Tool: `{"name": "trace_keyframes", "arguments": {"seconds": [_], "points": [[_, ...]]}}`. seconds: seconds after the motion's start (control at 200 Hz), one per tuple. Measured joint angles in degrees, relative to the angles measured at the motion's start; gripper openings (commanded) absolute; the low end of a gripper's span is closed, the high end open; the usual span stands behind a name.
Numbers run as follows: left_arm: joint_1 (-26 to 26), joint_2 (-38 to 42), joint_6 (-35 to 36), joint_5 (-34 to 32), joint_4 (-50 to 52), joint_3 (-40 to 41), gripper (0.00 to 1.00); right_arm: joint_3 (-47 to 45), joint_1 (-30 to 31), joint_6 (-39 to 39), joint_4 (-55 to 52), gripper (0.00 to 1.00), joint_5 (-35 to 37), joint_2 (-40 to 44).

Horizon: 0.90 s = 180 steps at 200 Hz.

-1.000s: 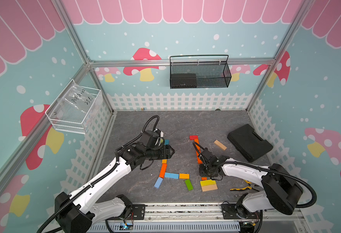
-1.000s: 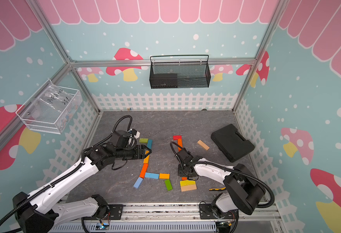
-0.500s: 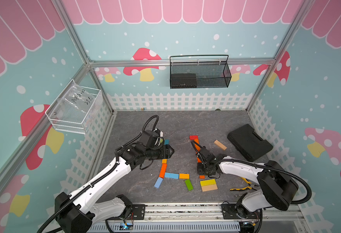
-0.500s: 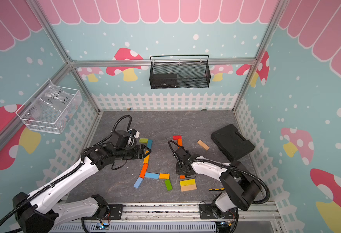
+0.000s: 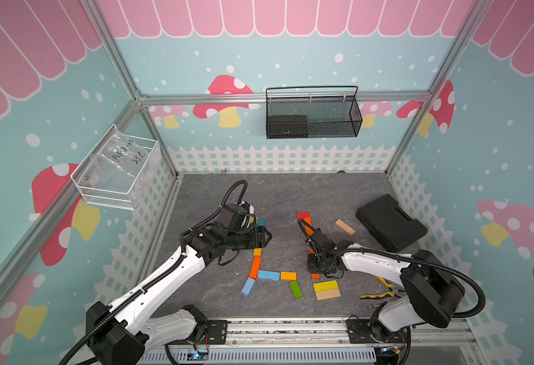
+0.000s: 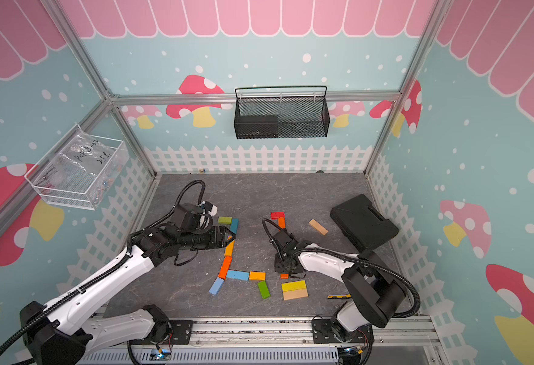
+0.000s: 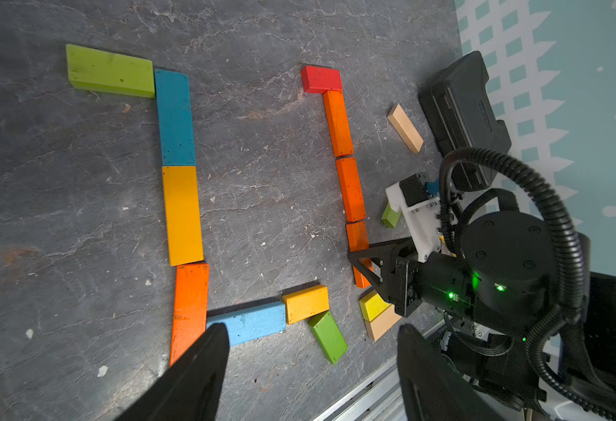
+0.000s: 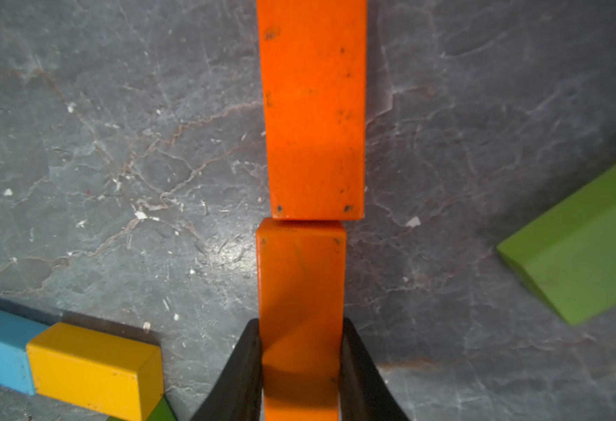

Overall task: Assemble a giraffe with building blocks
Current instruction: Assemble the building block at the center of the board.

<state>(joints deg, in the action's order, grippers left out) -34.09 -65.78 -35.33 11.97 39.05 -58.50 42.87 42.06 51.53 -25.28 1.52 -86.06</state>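
right hand (image 8: 300,324) pinches shut on the end orange block (image 8: 301,277), low and just right of centre on the counter (image 5: 291,196) in both top views, long axis in line with, end touching, the next orange block (image 8: 314,109); left hand (image 7: 312,328) gapes empty, farther off.

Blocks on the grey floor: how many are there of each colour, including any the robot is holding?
Orange blocks: 4, counting the orange block in the right tool
Yellow blocks: 3
Blue blocks: 3
Green blocks: 3
Tan blocks: 2
Red block: 1
Total: 16
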Motion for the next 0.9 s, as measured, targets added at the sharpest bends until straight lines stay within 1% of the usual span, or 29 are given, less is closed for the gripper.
{"name": "trace_keyframes", "arguments": {"seconds": [0.4, 0.675, 0.901], "points": [[0.00, 0.02, 0.00, 0.00, 0.13, -0.02, 0.76, -0.26, -0.17, -0.04, 0.04, 0.31, 0.07, 0.28], [0.00, 0.02, 0.00, 0.00, 0.13, -0.02, 0.76, -0.87, -1.97, -0.70, 0.44, 0.31, 0.44, 0.83], [0.00, 0.00, 0.00, 0.02, 0.13, 0.00, 0.76, -1.11, -2.32, -1.51, 0.44, 0.31, 0.46, 1.05]]}}
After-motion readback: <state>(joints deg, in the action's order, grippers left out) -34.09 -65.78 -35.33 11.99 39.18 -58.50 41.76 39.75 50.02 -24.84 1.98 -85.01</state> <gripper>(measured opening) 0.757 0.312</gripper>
